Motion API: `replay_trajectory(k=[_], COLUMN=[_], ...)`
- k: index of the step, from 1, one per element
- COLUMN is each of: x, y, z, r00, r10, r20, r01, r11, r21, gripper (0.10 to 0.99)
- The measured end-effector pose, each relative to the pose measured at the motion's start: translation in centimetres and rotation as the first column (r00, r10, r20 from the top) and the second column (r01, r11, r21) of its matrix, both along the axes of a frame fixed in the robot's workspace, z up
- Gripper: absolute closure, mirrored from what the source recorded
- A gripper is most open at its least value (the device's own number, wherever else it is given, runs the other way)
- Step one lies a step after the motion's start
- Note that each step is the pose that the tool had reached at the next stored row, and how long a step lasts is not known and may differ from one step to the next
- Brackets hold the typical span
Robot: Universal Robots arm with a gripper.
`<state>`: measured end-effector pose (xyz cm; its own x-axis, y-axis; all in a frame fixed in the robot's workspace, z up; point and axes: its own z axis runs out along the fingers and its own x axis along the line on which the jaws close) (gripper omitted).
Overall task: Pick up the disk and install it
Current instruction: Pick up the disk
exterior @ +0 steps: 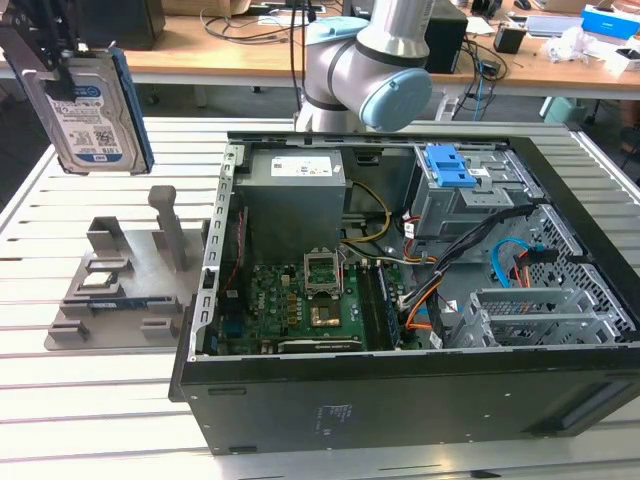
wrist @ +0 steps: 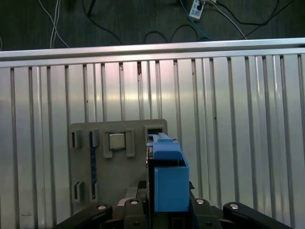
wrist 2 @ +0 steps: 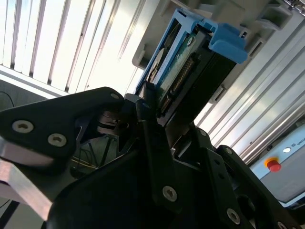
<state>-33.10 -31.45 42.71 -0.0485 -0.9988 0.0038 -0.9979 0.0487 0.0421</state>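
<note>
I see the disk hanging in the air at the exterior view's left, lifted well clear of the bench and clamped at its upper end in the claw. It stands upright, slightly tilted. Its silver face with the white-and-blue label looks toward the exterior camera, and a blue plastic frame runs along its edges.

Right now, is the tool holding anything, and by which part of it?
Yes: in the exterior view the tool grips the disk by its upper end; the rest hangs free above the grey holder.
</note>
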Motion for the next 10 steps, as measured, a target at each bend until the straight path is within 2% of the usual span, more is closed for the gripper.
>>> replay_trajectory(k=[10], x=[0.00], y=[0.02], z=[1.62], r00=[1.0000], r10=[0.000], r20=[0.0000], r01=[0.000], r11=[1.0000], r21=[0.000], gripper=[0.725])
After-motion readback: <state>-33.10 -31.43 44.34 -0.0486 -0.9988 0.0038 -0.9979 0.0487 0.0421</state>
